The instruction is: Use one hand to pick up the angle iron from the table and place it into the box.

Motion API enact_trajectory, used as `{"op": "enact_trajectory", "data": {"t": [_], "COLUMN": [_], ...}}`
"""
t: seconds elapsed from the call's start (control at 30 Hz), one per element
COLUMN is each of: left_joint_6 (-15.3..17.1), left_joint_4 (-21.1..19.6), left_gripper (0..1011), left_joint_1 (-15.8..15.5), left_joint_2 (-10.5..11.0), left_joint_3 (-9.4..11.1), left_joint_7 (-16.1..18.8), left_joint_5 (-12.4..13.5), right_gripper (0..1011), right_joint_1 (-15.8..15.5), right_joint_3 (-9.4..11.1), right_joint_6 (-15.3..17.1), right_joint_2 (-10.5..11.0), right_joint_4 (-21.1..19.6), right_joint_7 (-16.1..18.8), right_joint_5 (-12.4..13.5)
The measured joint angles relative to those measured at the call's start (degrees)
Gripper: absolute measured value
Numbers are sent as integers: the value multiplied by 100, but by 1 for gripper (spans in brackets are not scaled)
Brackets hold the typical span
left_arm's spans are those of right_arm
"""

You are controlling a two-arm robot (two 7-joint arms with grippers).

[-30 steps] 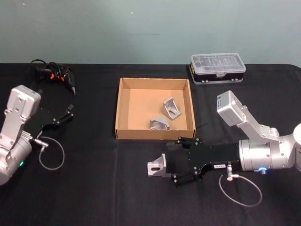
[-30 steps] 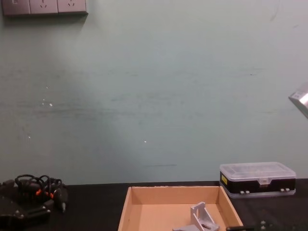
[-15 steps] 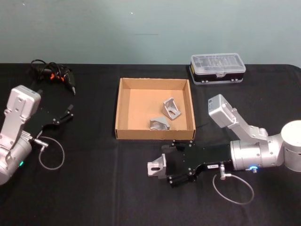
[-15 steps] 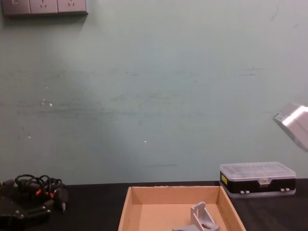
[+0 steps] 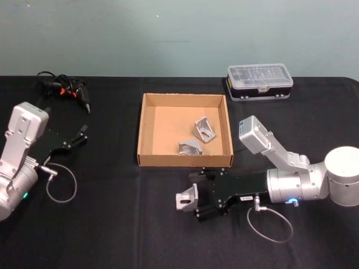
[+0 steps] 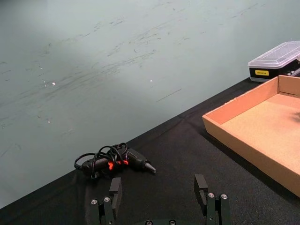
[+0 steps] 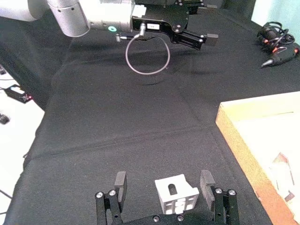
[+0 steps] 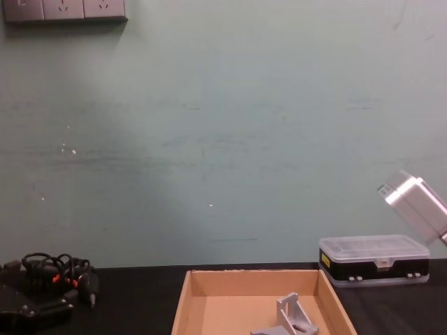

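Right tool [image 5: 196, 196] lies low over the black surface [image 5: 112, 224], fingers spread wide to either side of the angle iron [image 5: 187, 198], which rests on the surface just before the box [image 5: 184, 159], while the left tool [image 5: 83, 134] sits parked far left, fingers apart.

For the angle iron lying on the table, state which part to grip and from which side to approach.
Grip the angle iron across its two parallel side faces, coming in low from the robot's right; the open right gripper straddles those faces there.
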Motion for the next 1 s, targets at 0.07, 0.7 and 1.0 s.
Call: {"op": "enact_trajectory", "data": {"t": [0.07,0.7,1.0], "left_joint_6": [0,0,0], "left_joint_4": [0,0,0], "left_gripper": [1011,1011,1011], "left_joint_1": [0,0,0], "left_joint_2": [0,0,0], "left_joint_3": [0,0,0], "left_joint_7": [0,0,0], "left_joint_5": [0,0,0], "right_gripper": [1000,1000,1000], "right_joint_1": [1,-41,-21], "right_joint_3": [-1,51,63], "right_joint_6": [-13,-106,-126], "right_joint_2": [-24,-169,-280], "right_joint_4": [40,333,484], "right_joint_7": [-28,-122,-141], "right_joint_5": [-21,-147,-224]}}
